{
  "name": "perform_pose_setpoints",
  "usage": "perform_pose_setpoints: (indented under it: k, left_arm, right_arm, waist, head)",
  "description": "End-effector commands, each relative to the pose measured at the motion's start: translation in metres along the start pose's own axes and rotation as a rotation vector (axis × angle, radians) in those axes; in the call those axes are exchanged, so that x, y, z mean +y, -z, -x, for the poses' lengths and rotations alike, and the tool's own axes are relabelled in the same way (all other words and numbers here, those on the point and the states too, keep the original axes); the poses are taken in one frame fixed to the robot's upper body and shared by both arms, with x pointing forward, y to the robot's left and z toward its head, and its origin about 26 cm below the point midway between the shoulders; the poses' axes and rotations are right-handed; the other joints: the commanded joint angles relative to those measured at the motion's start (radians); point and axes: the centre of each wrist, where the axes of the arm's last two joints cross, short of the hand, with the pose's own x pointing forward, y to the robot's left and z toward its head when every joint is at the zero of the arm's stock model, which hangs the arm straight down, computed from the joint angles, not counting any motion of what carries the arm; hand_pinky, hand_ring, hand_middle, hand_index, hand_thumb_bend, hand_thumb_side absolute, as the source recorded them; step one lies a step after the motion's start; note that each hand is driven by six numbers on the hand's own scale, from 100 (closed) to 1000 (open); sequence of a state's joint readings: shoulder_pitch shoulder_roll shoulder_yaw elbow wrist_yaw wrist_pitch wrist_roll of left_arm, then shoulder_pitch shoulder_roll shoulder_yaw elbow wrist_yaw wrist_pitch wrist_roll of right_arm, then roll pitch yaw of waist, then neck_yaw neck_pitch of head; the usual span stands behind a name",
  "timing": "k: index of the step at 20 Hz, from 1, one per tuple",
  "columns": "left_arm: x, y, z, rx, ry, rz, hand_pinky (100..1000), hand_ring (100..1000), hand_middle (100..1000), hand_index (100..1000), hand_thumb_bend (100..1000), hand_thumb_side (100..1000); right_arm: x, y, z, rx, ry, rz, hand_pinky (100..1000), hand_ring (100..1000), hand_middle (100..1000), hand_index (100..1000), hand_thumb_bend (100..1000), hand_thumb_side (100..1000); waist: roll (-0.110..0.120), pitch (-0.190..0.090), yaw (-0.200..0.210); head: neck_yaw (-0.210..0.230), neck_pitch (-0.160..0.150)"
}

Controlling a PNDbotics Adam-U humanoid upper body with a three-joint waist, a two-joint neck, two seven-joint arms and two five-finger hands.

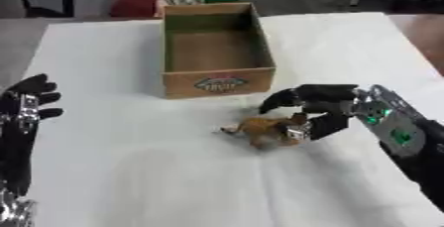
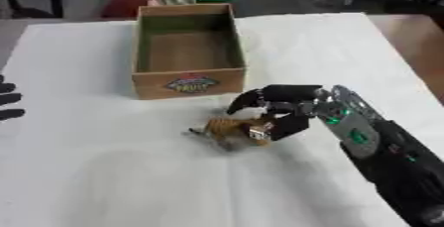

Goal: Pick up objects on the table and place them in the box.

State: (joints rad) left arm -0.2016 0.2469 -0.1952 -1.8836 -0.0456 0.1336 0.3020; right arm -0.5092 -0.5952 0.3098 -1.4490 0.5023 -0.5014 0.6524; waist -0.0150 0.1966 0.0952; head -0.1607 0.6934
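the right hand [image 1: 319,107] is open over a small orange-brown object [image 1: 264,129] lying on the white table [image 1: 130,171] just in front of the empty cardboard box [image 1: 217,85]; nothing is caught yet, so lifting now would leave it behind, while the left hand [image 1: 30,104] idles, fingers relaxed

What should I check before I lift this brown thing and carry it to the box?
1. Right hand on the brown object: not yet, fingers are still open around its right end.
2. Thumb closed on the object from below: cannot tell from these views.
3. Object off the table: not ok, it appears to rest on the white surface.
4. Box open and free to receive: ok, top open, inside looks bare.
5. Path from object to box: ok, nothing lies between them.
6. Left hand out of the way: ok, open at the left edge, away from box and object.
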Motion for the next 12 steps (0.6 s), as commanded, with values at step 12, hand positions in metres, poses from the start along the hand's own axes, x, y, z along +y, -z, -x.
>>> perform_pose_setpoints:
  k: [12]
  left_arm:
    - [0.0040,0.0013,-0.0032,-0.018,0.017,0.005,676,735,682,805,100,824]
  right_arm:
    - [-0.0080,-0.0012,-0.0042,-0.082,-0.328,-0.253,867,845,853,918,265,1000]
  waist:
    - [0.002,-0.017,-0.001]
  head:
    - [-0.001,0.003]
